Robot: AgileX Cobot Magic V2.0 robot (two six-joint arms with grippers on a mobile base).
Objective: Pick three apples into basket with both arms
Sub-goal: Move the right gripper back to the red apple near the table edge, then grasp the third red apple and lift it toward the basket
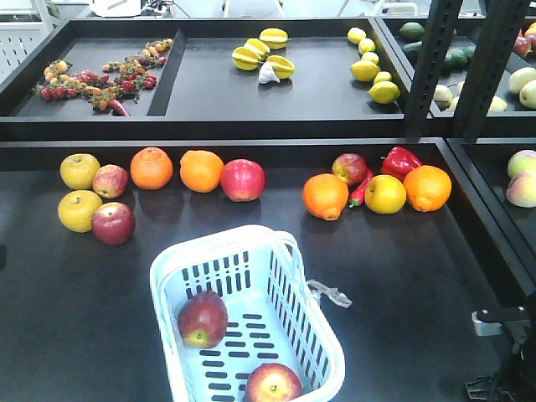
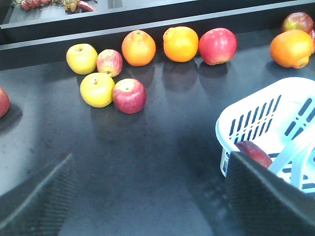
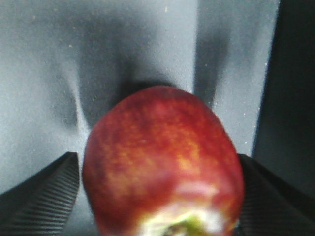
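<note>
- Right wrist view: right gripper clamps a dark red apple between its fingers
- Left gripper hangs spread, grasping nothing; basket just right of it, holding two apples

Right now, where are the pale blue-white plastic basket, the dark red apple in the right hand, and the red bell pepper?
Pale blue-white plastic basket (image 1: 172, 270): front view, left rim.
Dark red apple (image 3: 162, 157): right wrist view, skin centre.
Red bell pepper (image 1: 400, 161): front view, body.

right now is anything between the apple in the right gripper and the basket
Cannot tell. The right wrist view shows only the apple between the right gripper's fingers above bare dark tabletop. The basket is open-topped, with two apples inside.
</note>
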